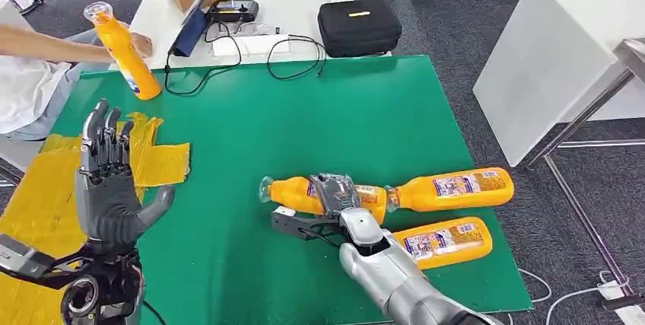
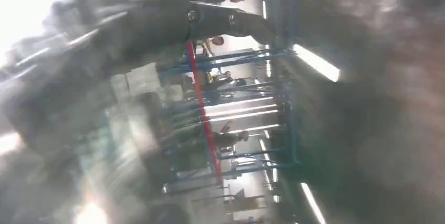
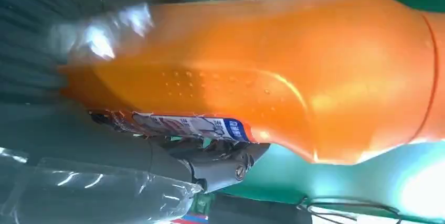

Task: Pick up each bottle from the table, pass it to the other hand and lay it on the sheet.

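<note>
Gripped bottle [image 1: 304, 194] lies crosswise, cap seemingly leftward.

Right hand [image 1: 333, 197] grips bottle [image 1: 304, 194] (left hand [image 1: 110, 180] raised).

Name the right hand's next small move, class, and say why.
Probably lift. The right hand already wraps the nearest bottle, which lies on the green mat. The left hand is raised, fingers apart, beside the yellow sheet, ready to receive it.

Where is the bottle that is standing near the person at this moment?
In the head view, the bottle is at the far left corner of the green table, standing in front of a person's hand, beyond the yellow sheet.
</note>
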